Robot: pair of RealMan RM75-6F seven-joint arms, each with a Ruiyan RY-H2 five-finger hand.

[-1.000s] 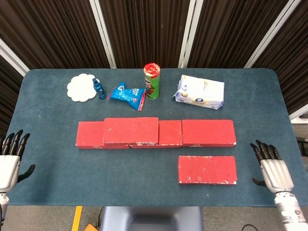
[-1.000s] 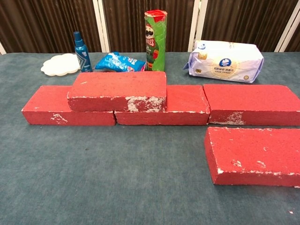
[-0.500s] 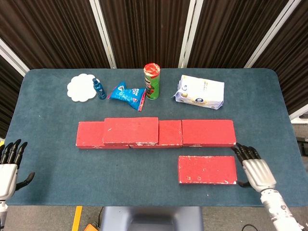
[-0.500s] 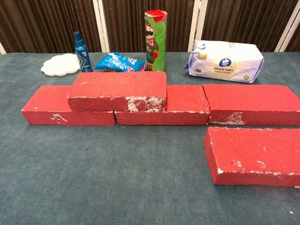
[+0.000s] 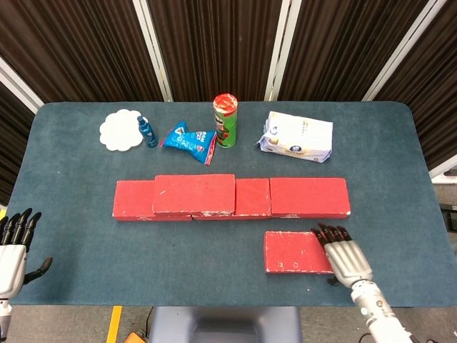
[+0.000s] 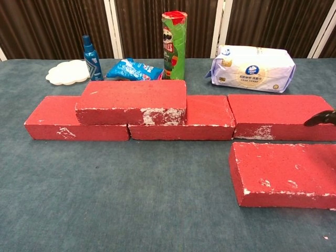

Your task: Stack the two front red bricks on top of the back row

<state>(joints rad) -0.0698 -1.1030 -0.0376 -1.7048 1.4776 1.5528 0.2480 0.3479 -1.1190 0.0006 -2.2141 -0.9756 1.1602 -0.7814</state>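
Shifted inward, right hand (image 5: 348, 258) now covers the front brick's (image 5: 296, 251) right end, fingers spread, grasping nothing; chest view catches only fingertips (image 6: 321, 118). Left hand (image 5: 13, 246), open, shows only overhead.

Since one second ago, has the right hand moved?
Yes. In the head view the right hand has moved left, from the bare table beside the front brick to over that brick's right end. The brick has not moved.

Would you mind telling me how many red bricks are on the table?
5: three in the back row, one stacked on its left part, one in front at right.
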